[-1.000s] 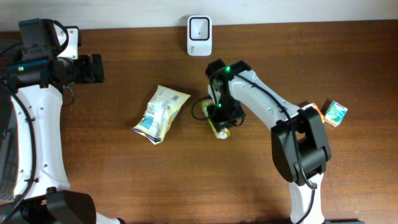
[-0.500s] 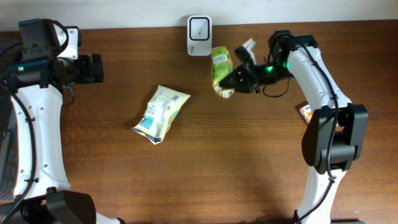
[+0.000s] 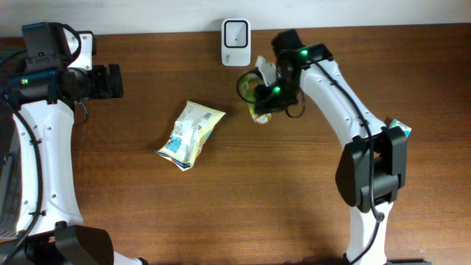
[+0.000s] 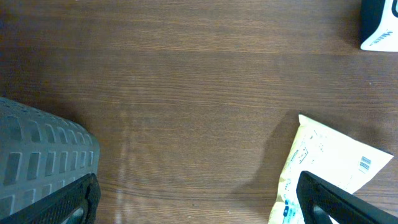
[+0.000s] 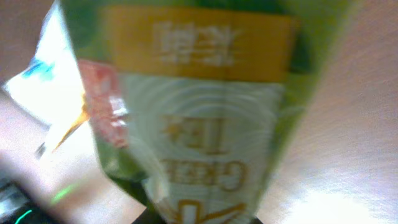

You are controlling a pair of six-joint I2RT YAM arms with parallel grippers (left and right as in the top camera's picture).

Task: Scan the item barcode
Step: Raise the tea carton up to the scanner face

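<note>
Green all round the right gripper (image 3: pixel 271 90): tea pack (image 5: pixel 199 124) blurred and hard against the wrist lens. Pinching the pack, not loose on it. From overhead, just below and right of the scanner (image 3: pixel 235 33), tilted, barcode not to be made out.

Could slip out under a weak hold and land below the scanner with the code face down. Could also pass the window too fast or too skewed for a read, judging by the blur. Might even knock the scanner, being so near it.

Further out, well below and left of the scanner, a snack bag (image 3: pixel 190 134) flat on the wooden table (image 3: pixel 243 213). Far left of the scanner, left gripper (image 3: pixel 110 81) spread wide, holding nothing, well clear of any of this.
</note>
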